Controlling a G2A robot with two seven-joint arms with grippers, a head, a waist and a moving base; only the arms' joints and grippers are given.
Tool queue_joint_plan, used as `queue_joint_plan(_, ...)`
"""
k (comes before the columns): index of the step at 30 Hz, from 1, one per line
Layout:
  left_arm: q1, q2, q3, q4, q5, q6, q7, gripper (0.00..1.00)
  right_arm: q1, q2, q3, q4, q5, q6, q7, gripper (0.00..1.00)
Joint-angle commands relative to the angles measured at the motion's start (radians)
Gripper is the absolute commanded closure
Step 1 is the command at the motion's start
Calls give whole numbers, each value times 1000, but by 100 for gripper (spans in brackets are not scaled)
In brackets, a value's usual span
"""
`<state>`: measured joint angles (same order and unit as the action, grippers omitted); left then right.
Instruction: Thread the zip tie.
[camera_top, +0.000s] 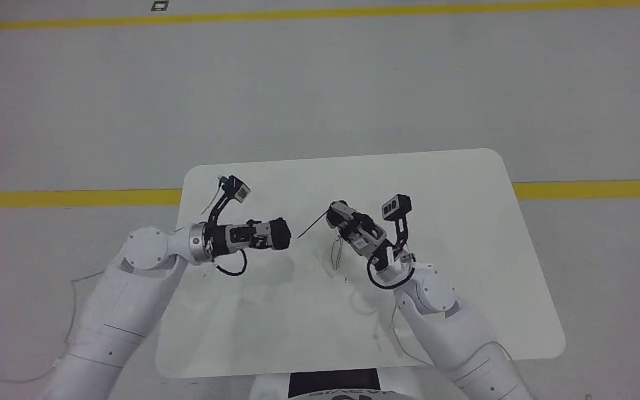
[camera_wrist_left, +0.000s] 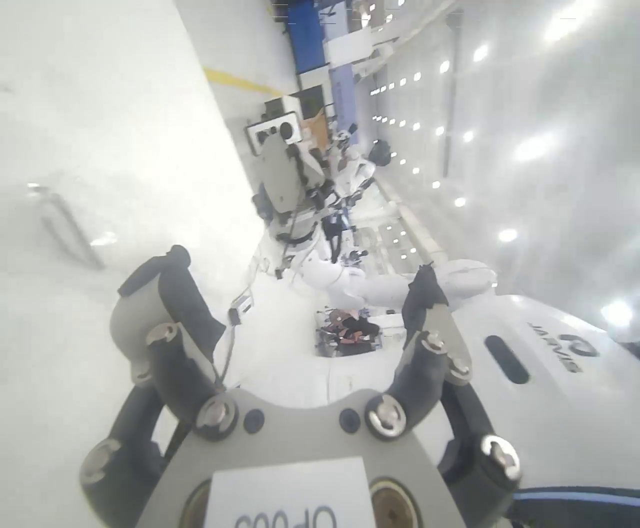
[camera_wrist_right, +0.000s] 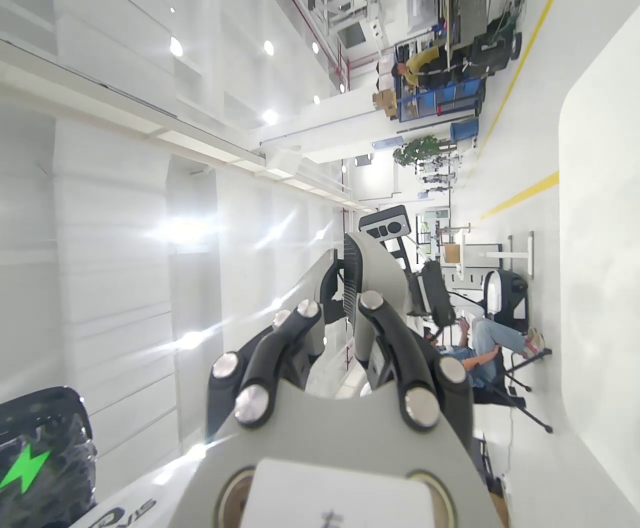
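Observation:
A thin dark zip tie sticks out of my right gripper above the middle of the white table. Its free end points toward my left gripper. The right gripper has its fingers pressed together on the tie, which cannot be made out between them in the right wrist view. My left gripper is open with nothing between its fingers, a short gap from the tie's tip. It faces the right gripper, which is farther off.
A faint pale loop lies on the table beside the right wrist. A blurred grey strip lies on the tabletop. The table's far and right parts are bare. Yellow floor lines run beyond the table.

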<state>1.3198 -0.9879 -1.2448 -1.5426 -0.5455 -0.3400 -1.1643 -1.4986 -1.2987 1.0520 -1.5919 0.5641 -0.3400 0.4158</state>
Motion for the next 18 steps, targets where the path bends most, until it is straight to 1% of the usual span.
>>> queue_joint_plan(1,-16,-19,12,22,33,0,25,0,-8,-13,-3,-6,-63,0,-70,100)
queue_joint_plan(3,-19,-22,13,23,39,0,34,0,-16,-26,-10,-21,-129,0,-134,100)
queue_joint_plan(11,-19,-22,13,23,39,0,34,0,-16,-26,-10,-21,-129,0,-134,100)
queue_joint_plan(12,-18,-22,11,25,50,0,57,0,-16,-26,-6,-21,-146,0,-145,100)
queue_joint_plan(13,-12,-22,15,25,85,0,87,0,-24,-28,-6,-34,-137,0,-176,100)
queue_joint_plan(14,-5,-24,21,24,73,0,98,0,-29,-32,-7,-55,-109,0,-187,100)
queue_joint_plan(15,-2,-25,22,24,57,0,112,0,-33,-34,-4,-66,-110,0,-197,100)
queue_joint_plan(18,4,-33,36,26,44,0,142,0,-44,-43,-11,-95,-149,0,-243,100)
